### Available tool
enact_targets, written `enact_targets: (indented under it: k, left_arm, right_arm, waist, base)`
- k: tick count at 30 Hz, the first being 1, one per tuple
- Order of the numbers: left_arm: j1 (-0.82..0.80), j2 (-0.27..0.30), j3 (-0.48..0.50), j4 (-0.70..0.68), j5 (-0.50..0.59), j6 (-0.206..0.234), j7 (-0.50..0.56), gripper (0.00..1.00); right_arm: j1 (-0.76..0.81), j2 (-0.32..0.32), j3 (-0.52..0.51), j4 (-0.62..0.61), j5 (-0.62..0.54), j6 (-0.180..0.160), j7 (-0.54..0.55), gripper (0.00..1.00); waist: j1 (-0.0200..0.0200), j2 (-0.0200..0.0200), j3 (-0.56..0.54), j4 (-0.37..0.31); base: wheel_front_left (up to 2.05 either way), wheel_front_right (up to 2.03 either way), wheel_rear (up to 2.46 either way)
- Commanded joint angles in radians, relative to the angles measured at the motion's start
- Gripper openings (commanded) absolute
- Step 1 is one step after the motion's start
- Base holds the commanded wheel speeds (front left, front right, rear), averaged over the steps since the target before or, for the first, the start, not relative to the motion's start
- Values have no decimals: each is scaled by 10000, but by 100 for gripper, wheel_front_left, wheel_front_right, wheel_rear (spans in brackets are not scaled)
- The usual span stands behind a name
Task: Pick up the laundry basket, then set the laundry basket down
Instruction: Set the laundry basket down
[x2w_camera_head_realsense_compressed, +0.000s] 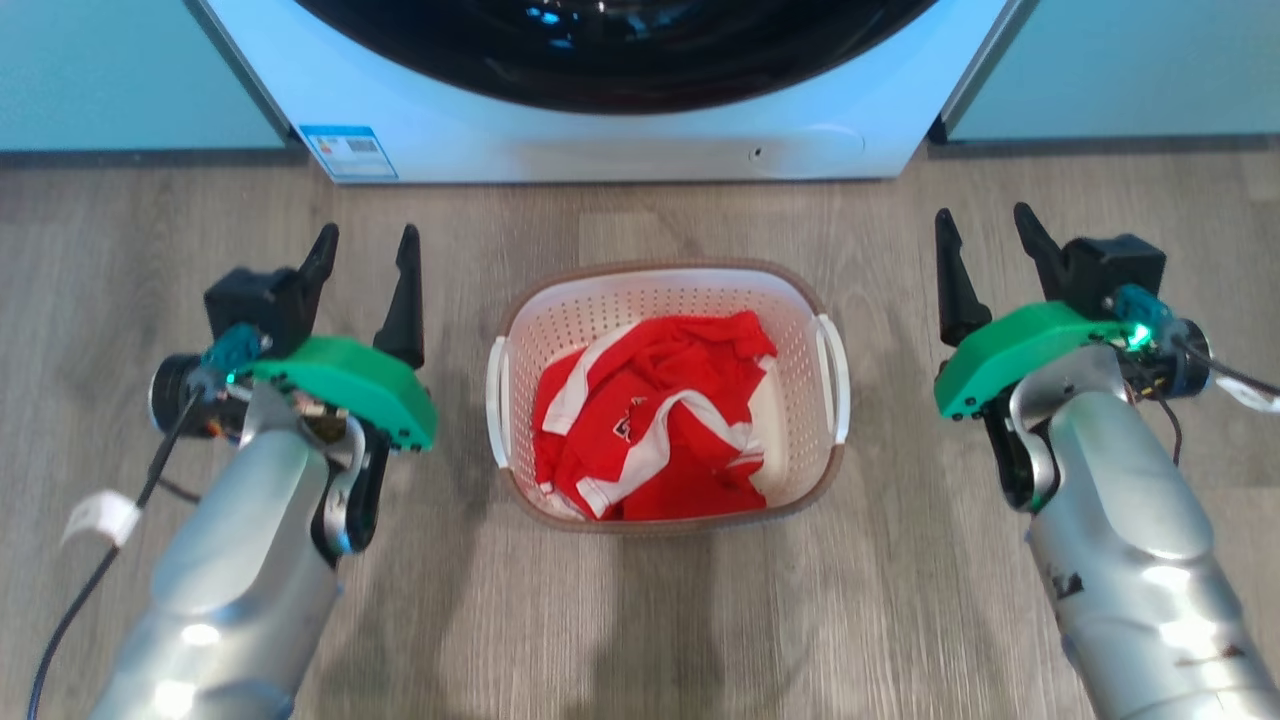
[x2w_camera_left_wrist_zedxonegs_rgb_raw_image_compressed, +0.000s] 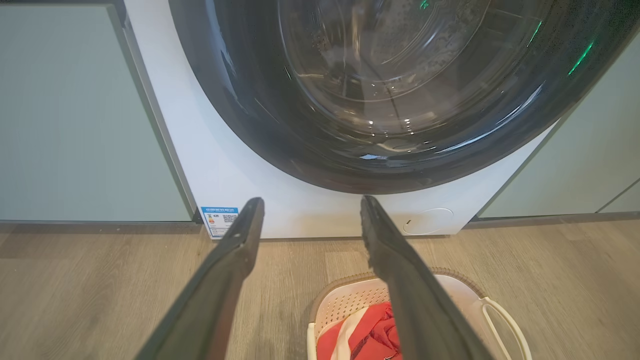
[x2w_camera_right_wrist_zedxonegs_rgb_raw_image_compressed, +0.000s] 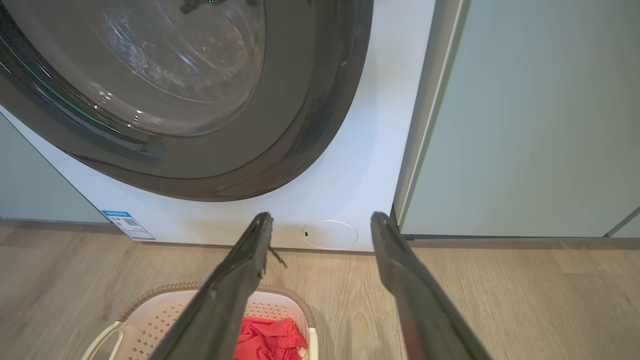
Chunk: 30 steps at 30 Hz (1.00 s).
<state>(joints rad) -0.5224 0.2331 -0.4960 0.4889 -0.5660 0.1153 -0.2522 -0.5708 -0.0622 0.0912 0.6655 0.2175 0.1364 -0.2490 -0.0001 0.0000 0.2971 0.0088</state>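
The laundry basket (x2w_camera_head_realsense_compressed: 600, 300), white perforated plastic with a brown rim band and white side handles, stands on the wood floor in front of the washing machine. A red and white garment (x2w_camera_head_realsense_compressed: 650, 430) lies inside it. My left gripper (x2w_camera_head_realsense_compressed: 367, 245) hovers open to the basket's left, apart from its handle, and my right gripper (x2w_camera_head_realsense_compressed: 985, 225) hovers open to its right. The left wrist view has the basket (x2w_camera_left_wrist_zedxonegs_rgb_raw_image_compressed: 345, 300) at the bottom, partly behind one finger of the left gripper (x2w_camera_left_wrist_zedxonegs_rgb_raw_image_compressed: 310, 205). In the right wrist view the basket (x2w_camera_right_wrist_zedxonegs_rgb_raw_image_compressed: 165, 310) lies lower left of the right gripper (x2w_camera_right_wrist_zedxonegs_rgb_raw_image_compressed: 320, 217).
A white front-loading washing machine (x2w_camera_head_realsense_compressed: 620, 140) with a dark round door stands just beyond the basket. Pale teal cabinets (x2w_camera_head_realsense_compressed: 120, 70) flank it on both sides. A cable (x2w_camera_head_realsense_compressed: 90, 580) trails from my left wrist.
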Motion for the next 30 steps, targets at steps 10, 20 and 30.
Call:
enact_targets:
  k: [10, 20, 30]
  left_arm:
    - [1234, 974, 497, -2503, 335, 800, 192, 100]
    - [2382, 1386, 445, -3884, 429, 1457, 649, 100]
    - [3283, 1571, 332, -4628, 467, 1939, 908, 100]
  right_arm:
    - [1457, 120, -137, -2869, -290, -57, 817, 100]
    - [2888, 120, -264, -4648, -266, -57, 1605, 100]
    - [3922, 120, -385, -5689, -236, -57, 2119, 100]
  waist:
    - [1, 0, -879, 14]
    - [1, 0, -1420, -66]
    - [1, 0, -1949, -129]
  base:
    - [0, 0, 0]
    - [0, 0, 0]
    - [0, 0, 0]
